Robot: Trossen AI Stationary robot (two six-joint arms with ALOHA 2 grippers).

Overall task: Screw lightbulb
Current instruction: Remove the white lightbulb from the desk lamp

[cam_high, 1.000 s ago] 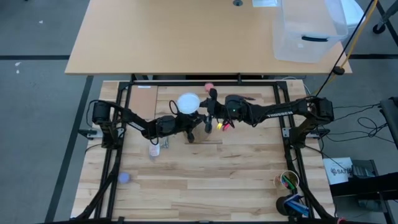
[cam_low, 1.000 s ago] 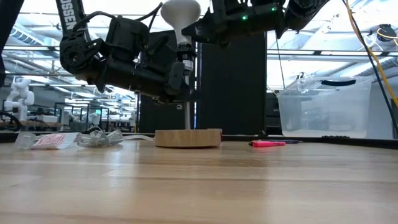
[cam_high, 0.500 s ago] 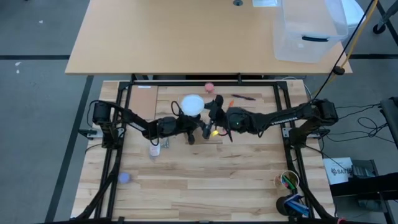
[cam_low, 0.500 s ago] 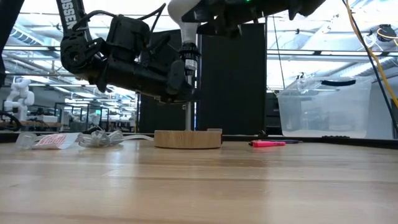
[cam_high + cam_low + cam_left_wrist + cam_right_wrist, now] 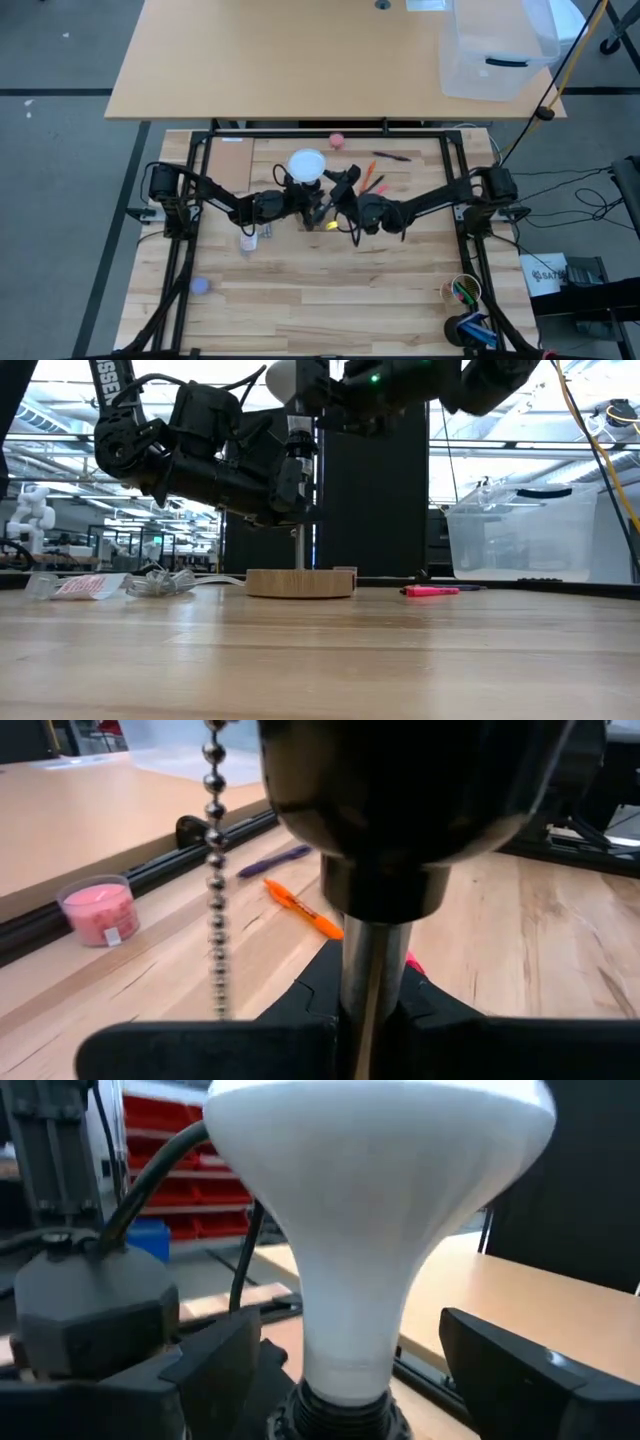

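The white lightbulb (image 5: pixel 380 1210) stands upright with its base in the black socket (image 5: pixel 340 1415) on top of a thin metal post (image 5: pixel 300 550). The post rises from a round wooden disc (image 5: pixel 300 582) at mid-table. In the high view the bulb (image 5: pixel 305 165) shows from above. My left gripper (image 5: pixel 370 1020) is shut on the post just under the socket (image 5: pixel 430 810). My right gripper (image 5: pixel 350 1350) is open, level with the bulb's neck, with one finger (image 5: pixel 220 1370) on each side of it and a gap to the glass. A ball chain (image 5: pixel 213 870) hangs from the socket. My left gripper pinches the metal post (image 5: pixel 368 970) between its two fingers, just below the black socket. The fingers come level from the table's left side and lie across the post. The post stands upright, its wooden disc on the table.
A small pink candle (image 5: pixel 98 910) and a purple pen (image 5: pixel 390 156) lie at the far edge. An orange pen (image 5: pixel 305 912) and a pink marker (image 5: pixel 432 591) lie right of the disc. Crumpled plastic wrap (image 5: pixel 150 582) lies to its left. A clear bin (image 5: pixel 495 50) stands on the far table.
My right gripper has turned almost in place near the bulb's neck. The bulb, the socket, the disc and my left gripper have stayed in place.
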